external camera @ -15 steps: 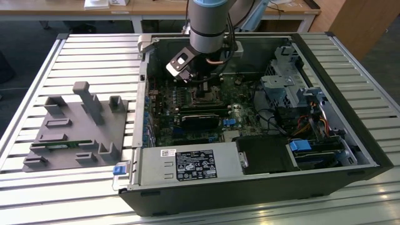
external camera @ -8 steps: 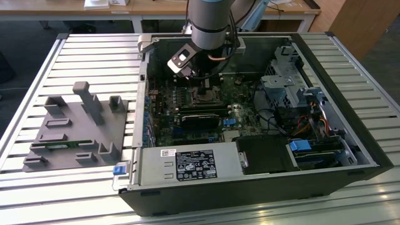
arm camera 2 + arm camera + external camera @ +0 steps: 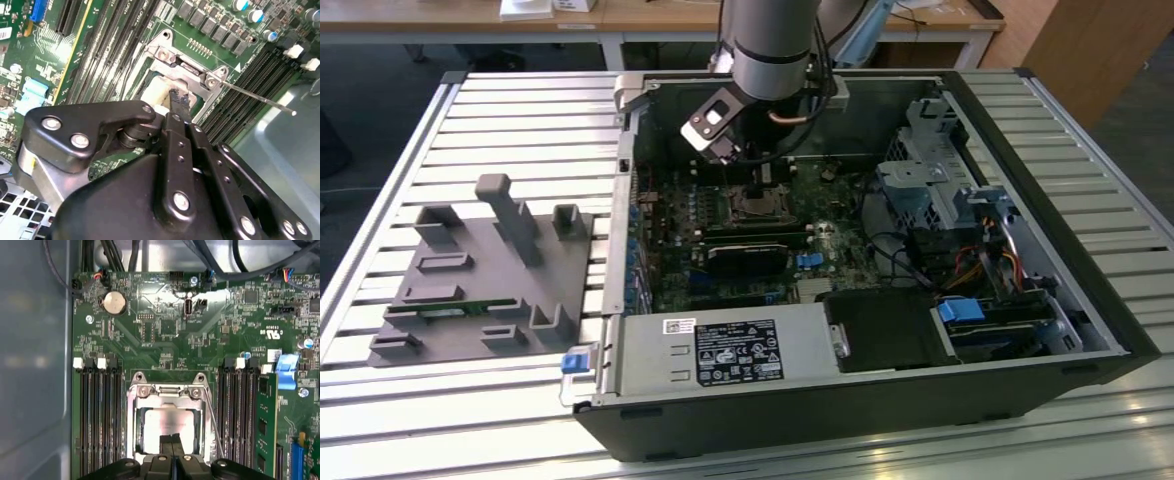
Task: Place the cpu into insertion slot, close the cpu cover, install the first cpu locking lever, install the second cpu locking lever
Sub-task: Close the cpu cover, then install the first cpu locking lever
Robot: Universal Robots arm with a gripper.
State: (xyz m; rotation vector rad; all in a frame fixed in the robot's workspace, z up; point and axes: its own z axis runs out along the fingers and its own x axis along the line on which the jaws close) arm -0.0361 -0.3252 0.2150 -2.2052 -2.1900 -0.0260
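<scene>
The gripper point(image 3: 172, 442) hangs low over the middle of the circuit board point(image 3: 150, 330), its two dark fingers point(image 3: 178, 100) pressed together with nothing between them. The tips sit over the near edge of the cpu point(image 3: 165, 420); I cannot tell whether they touch it.

The cpu lies flat in the insertion slot point(image 3: 754, 207), its grey top showing through the window of the cpu cover point(image 3: 133, 425). The cover appears to be folded down over it.

Just beside the slot, a thin wire lever point(image 3: 255, 97) angles out over the memory slots point(image 3: 97, 415) and seems unhooked. Those slots flank the socket on both sides. Beyond is the wall of the computer case point(image 3: 1087, 260).

The main risk, as I judge it, is the closed tips bearing on the bare chip top rather than the frame, which could mark it or press it askew. The springy lever could also slip off the narrow tips and snap into the memory clips.
</scene>
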